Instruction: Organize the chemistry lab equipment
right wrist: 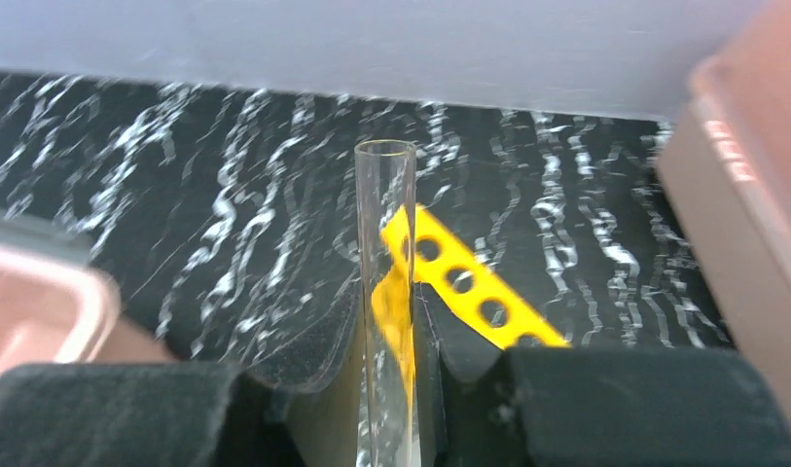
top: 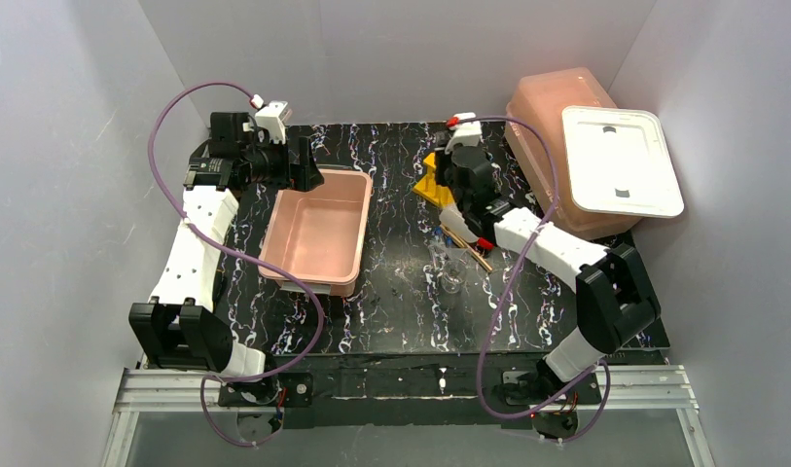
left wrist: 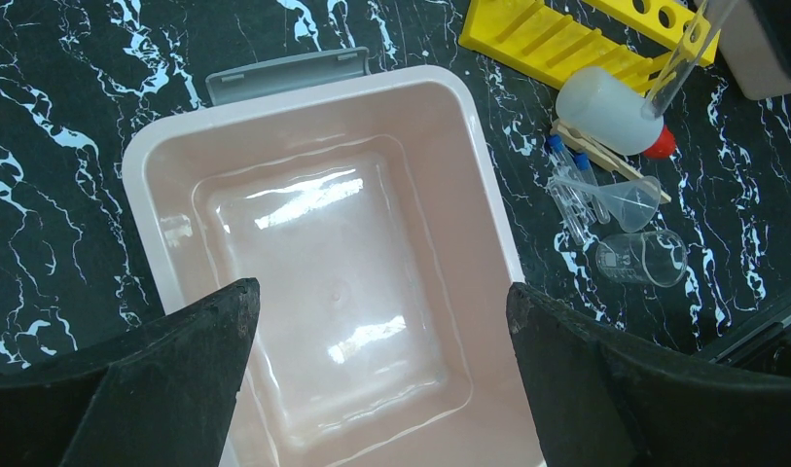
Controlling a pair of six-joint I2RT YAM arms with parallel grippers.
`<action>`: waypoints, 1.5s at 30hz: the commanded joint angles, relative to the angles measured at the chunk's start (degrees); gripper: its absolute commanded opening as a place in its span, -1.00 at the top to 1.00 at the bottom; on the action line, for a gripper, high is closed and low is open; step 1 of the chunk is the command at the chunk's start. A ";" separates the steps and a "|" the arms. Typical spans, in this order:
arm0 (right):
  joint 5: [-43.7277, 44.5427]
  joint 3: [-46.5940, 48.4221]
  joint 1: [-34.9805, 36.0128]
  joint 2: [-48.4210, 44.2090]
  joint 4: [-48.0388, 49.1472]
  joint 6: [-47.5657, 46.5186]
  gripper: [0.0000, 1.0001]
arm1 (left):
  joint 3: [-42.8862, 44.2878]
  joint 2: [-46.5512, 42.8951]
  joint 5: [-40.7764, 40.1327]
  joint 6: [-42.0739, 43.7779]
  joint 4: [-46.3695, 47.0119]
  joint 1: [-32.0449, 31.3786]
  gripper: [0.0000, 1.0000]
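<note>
1. Clear tube [right wrist: 385, 292] stands upright in the right gripper [right wrist: 386, 336], whose fingers are pressed against its lower part on both sides; its open mouth points up.
2. Just behind the tube in the right wrist view, we see the yellow six-hole tube rack [right wrist: 474, 297] on the black marbled table [top: 391, 321], toward the back.
3. From the left wrist view, we find the small white bottle with red cap [left wrist: 610, 112] lying on its side just beside the rack, with thin brown rods [left wrist: 597, 153] touching it on the near side.
4. Close by these we see a clear funnel [left wrist: 629, 199], a small clear beaker [left wrist: 644, 258] and small blue-capped tubes [left wrist: 571, 190], all bunched together on the table.
5. To the left of that cluster, the left gripper [left wrist: 381, 292] hovers over the open pink tub [left wrist: 167, 165], its fingers spread wide and holding nothing.
6. At the back right, well apart, we see a second pink tub [top: 557, 107] with a white rectangular lid [top: 620, 161] resting on it.
</note>
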 commanded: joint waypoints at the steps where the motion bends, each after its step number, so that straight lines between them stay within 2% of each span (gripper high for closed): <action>1: 6.36 -0.75 -5.00 -0.39 17.10 1.33 0.97 | 0.82 -1.83 0.86 0.12 -0.27 0.18 -0.97; 6: 5.04 -4.69 -9.07 1.60 30.80 0.03 0.97 | 1.03 -1.19 1.05 0.28 -0.27 0.15 -0.96; 14: 1.40 -5.27 -11.51 6.91 40.84 -2.01 0.97 | 2.33 0.87 1.31 1.34 -0.95 0.16 -0.96; 18: -2.57 -8.77 -13.43 8.77 49.99 -0.39 0.97 | 2.74 1.62 2.15 1.45 -0.95 0.17 -0.97; 36: -10.18 -7.79 -15.28 13.37 49.19 -3.43 0.97 | 4.75 4.68 3.45 0.50 -1.06 0.16 -0.97; 45: -9.97 -8.91 -15.28 15.10 48.86 -3.77 0.97 | 5.14 4.46 2.94 0.72 -1.24 0.17 -0.96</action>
